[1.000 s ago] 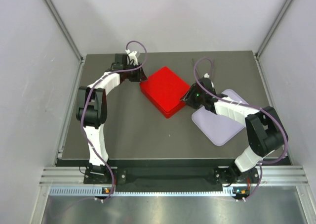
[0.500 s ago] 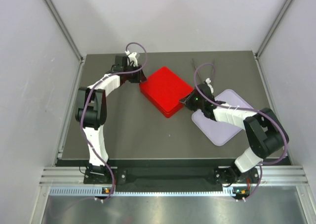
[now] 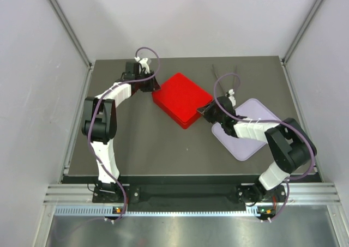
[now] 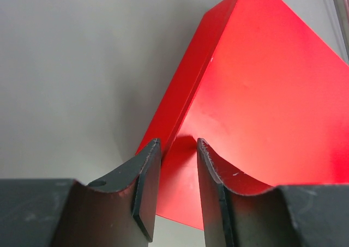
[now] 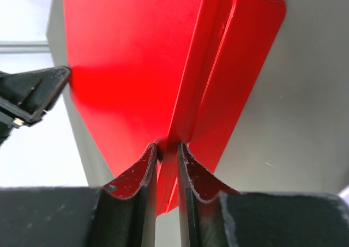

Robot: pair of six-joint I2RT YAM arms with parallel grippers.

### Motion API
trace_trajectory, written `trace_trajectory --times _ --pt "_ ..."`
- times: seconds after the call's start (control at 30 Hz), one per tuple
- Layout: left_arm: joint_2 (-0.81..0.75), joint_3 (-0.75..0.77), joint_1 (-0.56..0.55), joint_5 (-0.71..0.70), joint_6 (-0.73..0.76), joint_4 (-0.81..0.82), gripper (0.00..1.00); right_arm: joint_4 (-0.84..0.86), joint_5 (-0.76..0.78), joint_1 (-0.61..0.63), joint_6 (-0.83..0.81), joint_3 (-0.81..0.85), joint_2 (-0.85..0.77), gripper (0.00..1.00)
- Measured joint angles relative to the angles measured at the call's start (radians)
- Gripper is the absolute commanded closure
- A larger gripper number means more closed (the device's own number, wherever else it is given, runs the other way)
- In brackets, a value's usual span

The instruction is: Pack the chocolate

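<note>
**Both grippers at the corners of a closed red box**

Dark table (image 3: 147, 149) shows between the arm bases and the box. The right gripper (image 5: 165, 146) pinches the lid edge of the red box (image 3: 182, 98) at its right corner, beside the lavender tray (image 3: 248, 143). The left gripper (image 4: 177, 143) straddles the far-left corner with its jaws part-spread, and I cannot tell whether it grips. The chocolate is out of sight. Tongs (image 3: 223, 72) lie near the far edge.

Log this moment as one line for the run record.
red box: closed | left gripper: straddling its far corner | right gripper: pinching opposite corner's edge | chocolate: not visible
</note>
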Motion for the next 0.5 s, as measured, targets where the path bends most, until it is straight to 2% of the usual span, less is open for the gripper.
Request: trace_trajectory --times 0.33,0.5 --pt "-0.009 -0.020 0.000 -0.018 -0.028 0.020 0.62 0.317 0.009 0.006 0.140 -0.145 0.053 1.00" --pt "-0.020 -0.040 0.002 -0.035 -0.041 0.034 0.62 0.416 0.003 0.005 0.207 -0.177 0.083 1.00"
